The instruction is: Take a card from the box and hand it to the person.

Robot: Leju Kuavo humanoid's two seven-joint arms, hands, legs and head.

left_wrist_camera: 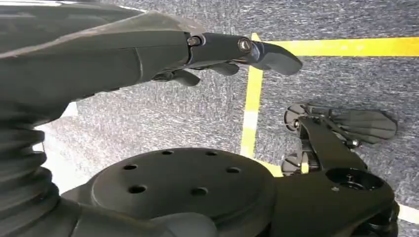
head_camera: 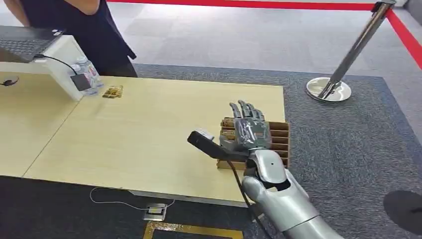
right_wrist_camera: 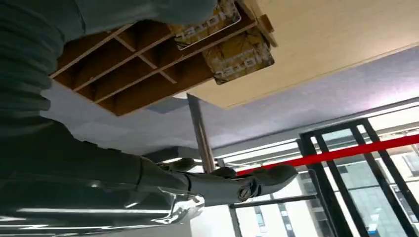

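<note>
A brown slotted box (head_camera: 279,140) stands at the table's near right corner, with gold-patterned cards (head_camera: 228,130) in its left slots. My right hand (head_camera: 249,130) hovers over the box, fingers stretched apart and nothing in them. In the right wrist view the box (right_wrist_camera: 123,69) holds cards printed "HOTEL" (right_wrist_camera: 238,57), and the fingers (right_wrist_camera: 232,180) stay clear of them. The person (head_camera: 84,25) stands at the table's far left. My left hand (left_wrist_camera: 217,52) hangs over the carpet, fingers loose and empty.
One gold card (head_camera: 113,91) lies on the wooden table (head_camera: 149,134) near the person, beside water bottles (head_camera: 88,73) and a white stand with a laptop (head_camera: 25,42). A stanchion post (head_camera: 329,88) with red tape stands on the carpet to the right.
</note>
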